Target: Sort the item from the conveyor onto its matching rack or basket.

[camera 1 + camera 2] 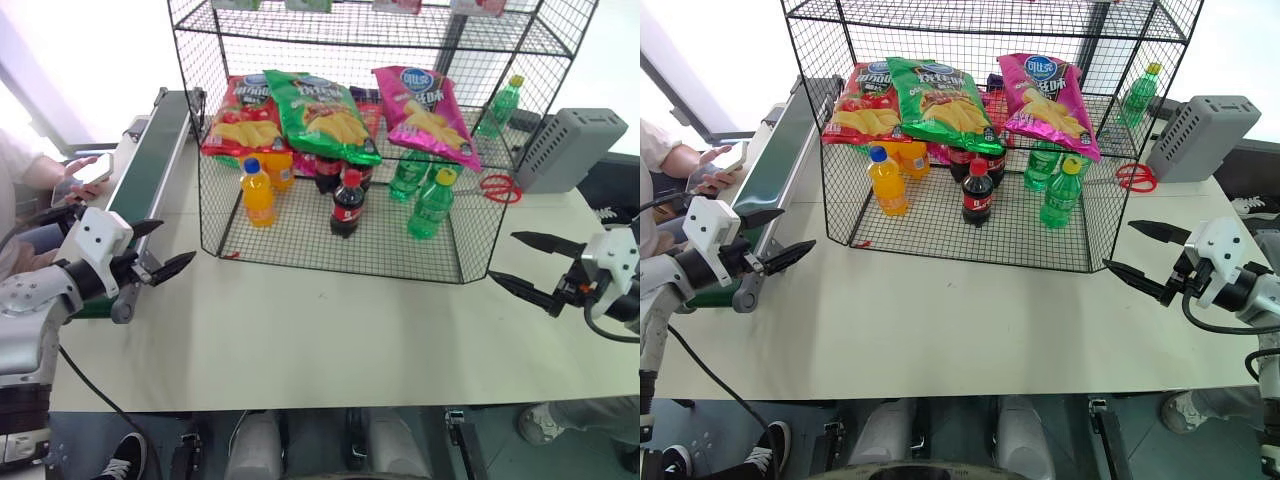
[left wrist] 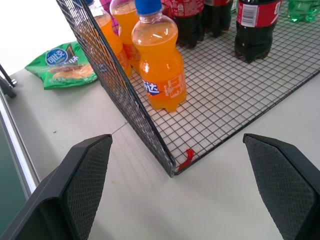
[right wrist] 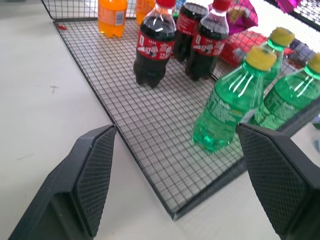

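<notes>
The item, a magenta-pink chip bag (image 1: 425, 112) with a blue oval logo, lies on the middle tier of the black wire rack (image 1: 300, 245), at the right end of a row of bags. The dark green conveyor (image 1: 150, 165) runs along the table's left side. My left gripper (image 1: 177, 242) hovers open between the conveyor's near end and the rack's front left corner, holding nothing. My right gripper (image 1: 503, 257) hangs open off the rack's front right corner, also holding nothing. Both point inward at the rack's bottom tier.
A red chip bag (image 1: 243, 118) and a green one (image 1: 325, 115) lie beside the pink bag. Orange (image 1: 257, 194), cola (image 1: 347, 205) and green (image 1: 431, 205) bottles stand on the bottom tier. Another green bag (image 2: 62, 65) lies on the table behind the rack. A grey box (image 1: 568, 148) sits at right, a person's hand (image 1: 70, 180) at left.
</notes>
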You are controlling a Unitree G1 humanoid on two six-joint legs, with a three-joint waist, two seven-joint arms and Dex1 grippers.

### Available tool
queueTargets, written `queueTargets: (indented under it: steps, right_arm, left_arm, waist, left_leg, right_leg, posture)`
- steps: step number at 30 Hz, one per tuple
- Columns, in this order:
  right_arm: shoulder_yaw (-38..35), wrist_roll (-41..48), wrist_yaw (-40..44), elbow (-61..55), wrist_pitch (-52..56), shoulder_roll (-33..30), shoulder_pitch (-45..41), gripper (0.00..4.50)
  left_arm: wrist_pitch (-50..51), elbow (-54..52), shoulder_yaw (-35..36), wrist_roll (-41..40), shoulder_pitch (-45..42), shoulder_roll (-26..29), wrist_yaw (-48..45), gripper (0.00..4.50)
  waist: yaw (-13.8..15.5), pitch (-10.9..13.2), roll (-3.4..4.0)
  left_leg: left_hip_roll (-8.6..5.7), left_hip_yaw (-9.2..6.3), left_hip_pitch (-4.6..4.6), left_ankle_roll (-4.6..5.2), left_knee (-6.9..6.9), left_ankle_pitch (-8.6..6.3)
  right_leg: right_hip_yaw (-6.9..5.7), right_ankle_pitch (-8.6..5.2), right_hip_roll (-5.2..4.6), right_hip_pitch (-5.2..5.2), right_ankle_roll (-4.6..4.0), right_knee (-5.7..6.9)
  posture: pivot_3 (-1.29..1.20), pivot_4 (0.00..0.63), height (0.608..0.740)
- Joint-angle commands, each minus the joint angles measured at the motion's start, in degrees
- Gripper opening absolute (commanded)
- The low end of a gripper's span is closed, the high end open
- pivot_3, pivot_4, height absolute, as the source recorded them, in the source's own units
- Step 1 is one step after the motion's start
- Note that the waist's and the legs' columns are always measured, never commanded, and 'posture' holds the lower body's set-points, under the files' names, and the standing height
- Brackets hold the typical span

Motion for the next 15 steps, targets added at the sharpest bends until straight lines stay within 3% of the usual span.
queueTargets:
  steps: [1,4,15]
  right_arm:
    - [-1.4,0.1,0.0,0.7,-1.1,-1.1,-1.3,3.99]
    - [0.0,-0.6,-0.1,1.3,-1.8,-0.6,-2.7,3.99]
    - [4.6,-3.4,-0.4,5.7,-5.3,0.9,-9.1,3.99]
  left_arm:
    - [-2.4,-1.4,1.1,-0.1,0.2,-0.3,0.0,4.50]
    - [-3.5,-1.5,-0.2,2.4,0.4,-0.5,2.0,4.50]
    - [-4.7,-0.1,0.7,0.1,-2.3,-2.2,1.5,4.50]
  waist:
    - [0.0,0.0,0.00]
    - [0.0,0.0,0.00]
    - [0.1,0.0,0.00]
  left_leg:
    - [0.00,0.00,0.01,0.00,0.00,0.00]
    - [0.00,0.00,0.01,0.00,0.00,0.00]
    - [-0.01,0.01,0.01,0.00,0.00,0.00]
  right_leg:
    - [0.00,0.00,0.00,0.00,0.00,0.00]
    - [0.00,0.00,0.00,0.00,0.00,0.00]
    - [0.00,0.00,0.00,0.02,0.00,0.00]
  posture:
    - [0.00,0.150,0.740]
    - [0.00,0.150,0.740]
    - [0.00,0.150,0.740]
